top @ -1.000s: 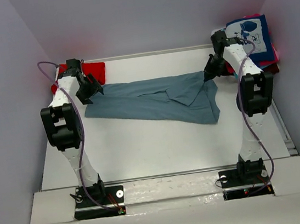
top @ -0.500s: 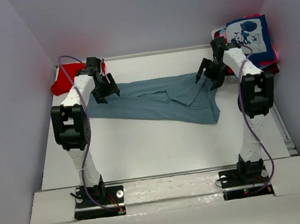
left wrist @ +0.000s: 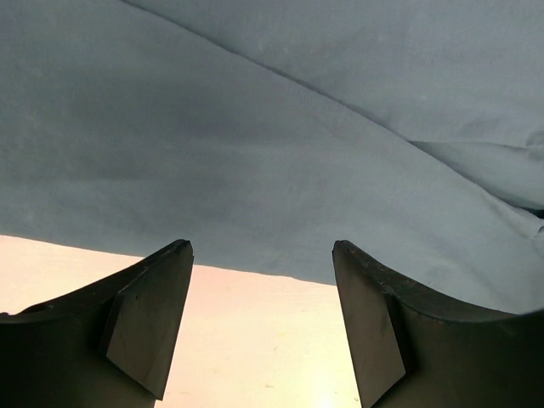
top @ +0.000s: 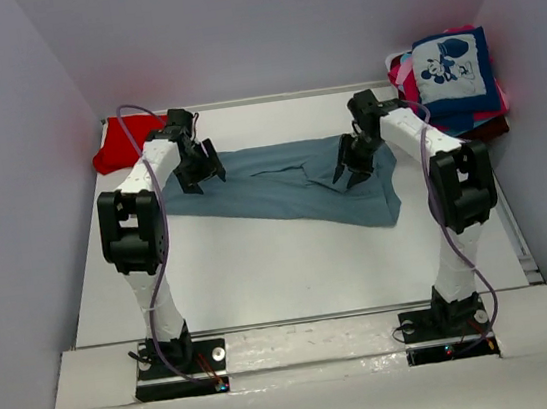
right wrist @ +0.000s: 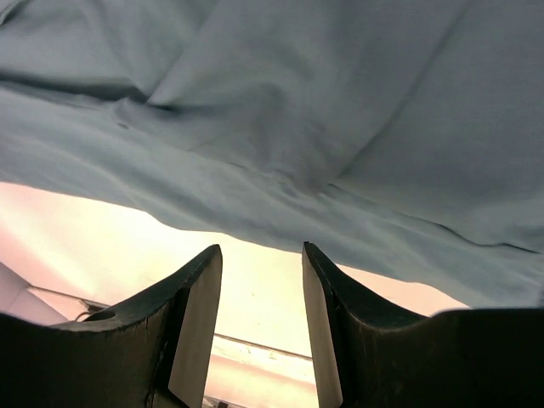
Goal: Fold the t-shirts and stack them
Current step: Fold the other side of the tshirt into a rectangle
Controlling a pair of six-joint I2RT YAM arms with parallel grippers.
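A dusty grey-blue t-shirt [top: 282,188] lies half folded across the far middle of the table. My left gripper [top: 201,174] hovers over its left end, jaws open and empty; the left wrist view shows the shirt's edge [left wrist: 255,170] just beyond the fingertips. My right gripper [top: 352,169] hangs over the shirt's right part, jaws open with nothing between them, and the cloth [right wrist: 323,127] fills the right wrist view ahead of it. A red t-shirt [top: 119,144] lies at the far left. A pile topped by a navy cartoon-mouse t-shirt [top: 453,70] sits far right.
Pink and maroon cloth [top: 495,105] shows under the navy shirt in the far right pile. Grey walls close the table in on the left, back and right. A metal rail [top: 515,233] runs along the table's right edge.
Both arms swung inward over the grey-blue shirt. The right gripper let go of the shirt's right corner and now stands open. The red shirt, earlier partly hidden by the left arm, shows more.
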